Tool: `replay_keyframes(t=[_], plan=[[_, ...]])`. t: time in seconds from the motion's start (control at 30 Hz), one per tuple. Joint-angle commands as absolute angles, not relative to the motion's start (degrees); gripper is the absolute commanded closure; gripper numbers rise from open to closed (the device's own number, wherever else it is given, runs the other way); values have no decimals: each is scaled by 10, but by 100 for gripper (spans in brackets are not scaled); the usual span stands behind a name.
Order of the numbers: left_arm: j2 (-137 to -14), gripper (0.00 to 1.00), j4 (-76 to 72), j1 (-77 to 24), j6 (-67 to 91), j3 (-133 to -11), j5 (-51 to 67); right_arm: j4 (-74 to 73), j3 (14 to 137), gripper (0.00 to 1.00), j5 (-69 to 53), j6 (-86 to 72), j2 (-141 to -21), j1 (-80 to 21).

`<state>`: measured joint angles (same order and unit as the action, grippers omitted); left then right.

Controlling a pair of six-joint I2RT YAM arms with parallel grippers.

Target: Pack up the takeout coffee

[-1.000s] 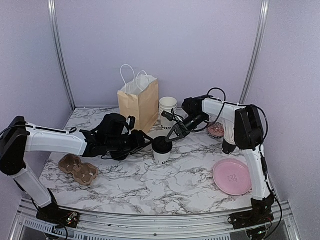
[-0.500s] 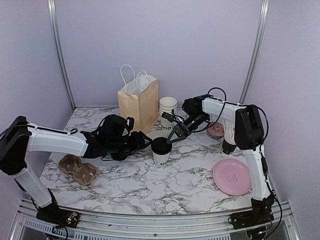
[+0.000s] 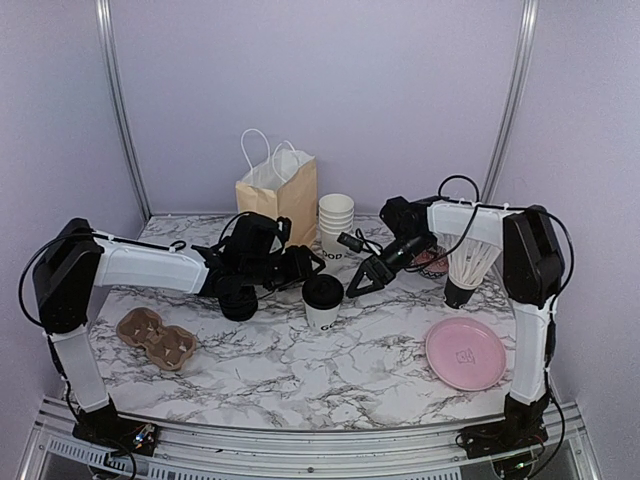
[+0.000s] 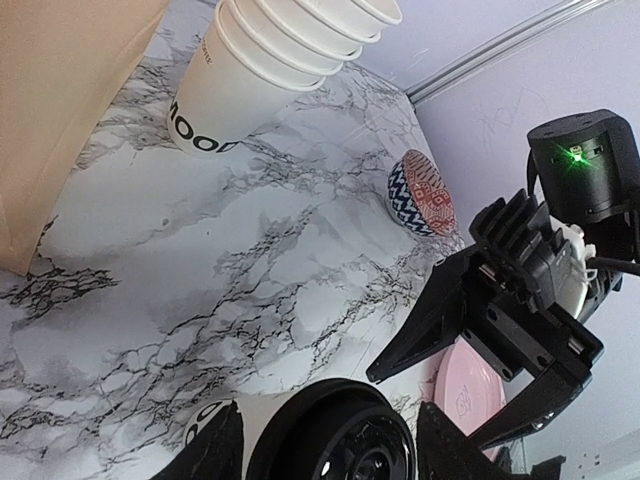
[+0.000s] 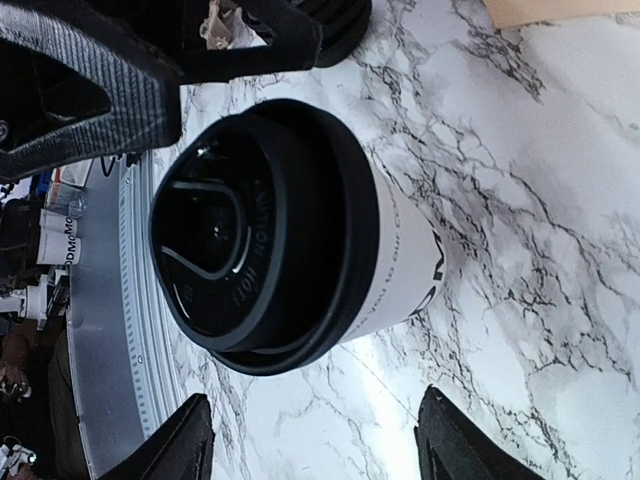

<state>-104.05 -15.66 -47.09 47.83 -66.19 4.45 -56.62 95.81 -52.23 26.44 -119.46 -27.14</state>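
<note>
The takeout coffee (image 3: pixel 323 302), a white cup with a black lid and dark lettering, stands upright mid-table. My left gripper (image 3: pixel 308 272) is open at the cup's upper left. In the left wrist view its fingers (image 4: pixel 215 452) stand on either side of the black lid (image 4: pixel 340 440) with a gap on each side. My right gripper (image 3: pixel 360 288) is open and empty just right of the cup, apart from it. In the right wrist view the cup (image 5: pixel 300 230) lies beyond the open gripper (image 5: pixel 318 450).
A brown paper bag (image 3: pixel 278 205) stands behind the cup, with a stack of lidless white cups (image 3: pixel 336 222) beside it. A stack of black lids (image 3: pixel 238 298) and a cardboard cup carrier (image 3: pixel 155 337) sit left. A patterned bowl (image 3: pixel 432 262) and pink plate (image 3: pixel 463 353) sit right.
My right gripper has drawn back from the cup's lid to the right and down. My left gripper has moved right, up to the cup. The cup has not moved.
</note>
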Motion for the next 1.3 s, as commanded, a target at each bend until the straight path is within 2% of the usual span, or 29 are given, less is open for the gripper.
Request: replay_keyframes(t=[0.0, 0.27, 0.53, 0.97, 1.13, 1.27], plan=[[-1076, 43, -165, -468, 453, -699, 87, -532, 961, 36, -507, 243, -1188, -279], [-1046, 54, -168, -487, 450, -668, 113, -526, 994, 44, -496, 217, -1211, -278], [-985, 55, -168, -499, 476, -591, 91, -523, 1022, 46, -488, 201, -1232, -267], [-905, 56, -164, -526, 517, -518, 70, -526, 1032, 44, -474, 200, -1234, -267], [-887, 55, -81, -516, 526, -525, -8, -522, 993, 39, -445, 203, -1192, -265], [-884, 57, -92, -503, 539, -529, -7, -519, 943, 38, -463, 208, -1149, -265]])
